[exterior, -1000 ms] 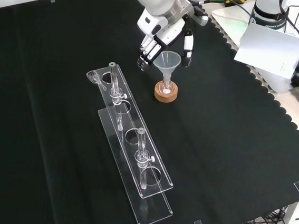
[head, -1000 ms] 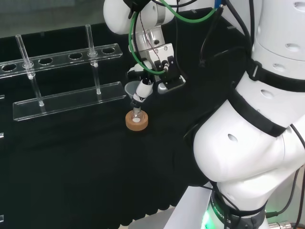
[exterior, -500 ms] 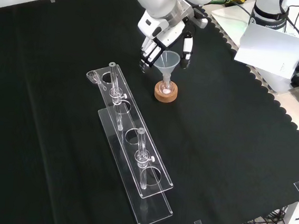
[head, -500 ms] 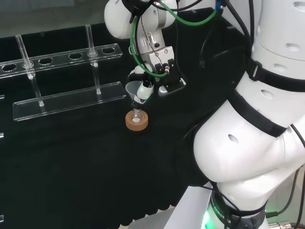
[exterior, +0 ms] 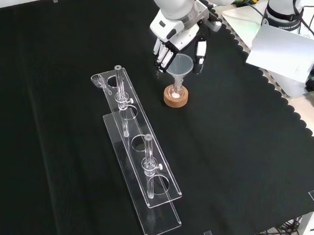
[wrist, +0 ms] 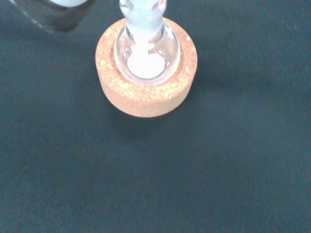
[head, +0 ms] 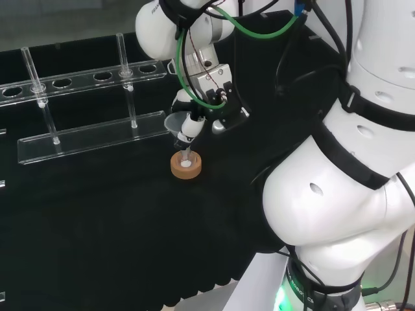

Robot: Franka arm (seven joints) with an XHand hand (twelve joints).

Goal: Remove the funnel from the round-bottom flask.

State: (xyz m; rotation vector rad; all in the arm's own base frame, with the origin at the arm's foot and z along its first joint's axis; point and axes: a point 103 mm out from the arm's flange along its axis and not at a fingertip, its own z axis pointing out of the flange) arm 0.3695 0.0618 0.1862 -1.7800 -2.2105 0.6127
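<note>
The funnel (exterior: 182, 65) is not yet out: in the front view its stem runs down into the neck of the small round-bottom flask (exterior: 176, 91), which sits in its cork ring (exterior: 175, 99) on the black table (exterior: 242, 159). The wrist view looks down on that ring (wrist: 146, 73) with the glass bulb (wrist: 146, 56) seated in it and something white at the bottom.

The hand (exterior: 178, 39) is right at the funnel's cone. In the front view its fingers (exterior: 164, 56) hang on one side of the rim and the thumb (exterior: 200, 50) on the other, bracketing the cone. In the head view the thumb (head: 192, 124) lies against the funnel (head: 176, 122). I judge the fingers partly spread around the rim, with contact on both sides not plainly shown, so the grip looks unfinished.

What is left, by my reading: closing on the cone, lifting the stem straight up clear of the neck, and setting the funnel aside. The clear tube rack (exterior: 136, 160) stands well apart, uninvolved.
</note>
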